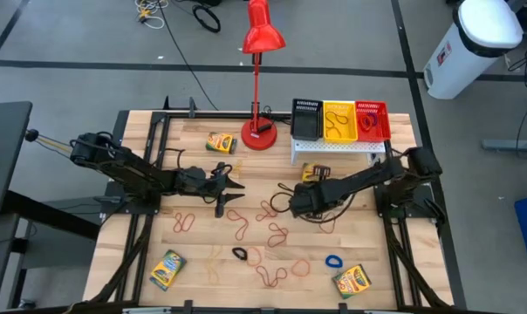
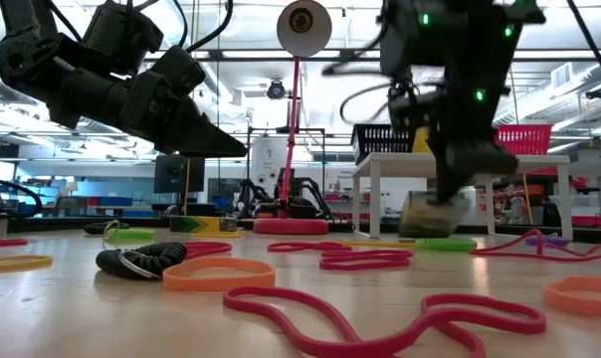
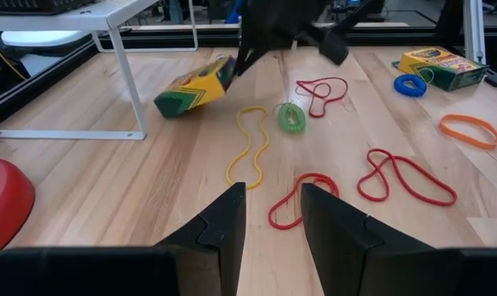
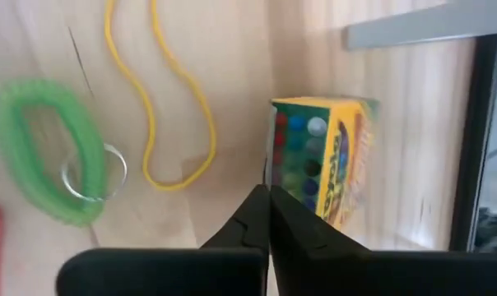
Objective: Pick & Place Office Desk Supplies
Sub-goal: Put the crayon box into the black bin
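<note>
A yellow-and-green crayon box (image 3: 195,86) hangs tilted in front of the white shelf (image 1: 338,146), under my right gripper (image 4: 269,193), which is shut at the box's raised end. In the high view the box (image 1: 314,172) sits just beyond that gripper (image 1: 307,181). My left gripper (image 3: 273,205) stands open above the boards at centre-left (image 1: 237,185), touching nothing. Coloured rubber bands lie loose on the wood, among them a yellow loop (image 3: 250,144) and a green coiled one (image 3: 291,117). Black (image 1: 306,118), yellow (image 1: 339,120) and red (image 1: 372,120) mesh bins stand on the shelf. My right gripper pinches a thin edge at the crayon box's end (image 4: 275,179) between its fingertips, which have nearly met. The fingers slant down from above. The box is tilted, held end up and far end (image 3: 166,105) low; whether that end touches the table I cannot tell.
A tall red desk lamp (image 1: 262,39) stands on its base (image 1: 257,137) left of the shelf. More crayon boxes lie at the far centre (image 1: 220,142), near left (image 1: 167,269) and near right (image 1: 352,281). Rubber bands cover the middle of the table (image 1: 263,231).
</note>
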Robot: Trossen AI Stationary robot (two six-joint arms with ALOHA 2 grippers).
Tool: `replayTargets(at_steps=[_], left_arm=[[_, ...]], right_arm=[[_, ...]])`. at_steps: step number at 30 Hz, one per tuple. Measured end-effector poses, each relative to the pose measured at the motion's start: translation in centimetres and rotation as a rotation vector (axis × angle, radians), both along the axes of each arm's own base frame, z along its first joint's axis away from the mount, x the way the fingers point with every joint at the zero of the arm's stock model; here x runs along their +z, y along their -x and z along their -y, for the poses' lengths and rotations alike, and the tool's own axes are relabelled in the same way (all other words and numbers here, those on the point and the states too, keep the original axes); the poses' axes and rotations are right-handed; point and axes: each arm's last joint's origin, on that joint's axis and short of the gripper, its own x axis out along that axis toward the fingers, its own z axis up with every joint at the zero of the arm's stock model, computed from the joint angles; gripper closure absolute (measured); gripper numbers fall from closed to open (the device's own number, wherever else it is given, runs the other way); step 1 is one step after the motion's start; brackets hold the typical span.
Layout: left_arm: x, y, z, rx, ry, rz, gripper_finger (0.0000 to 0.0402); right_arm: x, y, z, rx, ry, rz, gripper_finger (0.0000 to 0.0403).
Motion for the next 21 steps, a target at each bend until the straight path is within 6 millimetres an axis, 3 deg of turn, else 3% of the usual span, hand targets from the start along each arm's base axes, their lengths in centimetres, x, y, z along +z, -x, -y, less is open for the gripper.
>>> replayTargets(at_steps=[12,21], left_arm=[[0.0,0.0,0.0,0.000,0.000,0.000,0.0276],[0.0,0.0,0.0,0.000,0.001,0.000,0.0276]], right_arm=[[5.3,0.4,0.0,-0.086,-0.121,0.227,0.0401],[5.8,1.4,0.2,-0.055,-0.098,0.153,0.0401]])
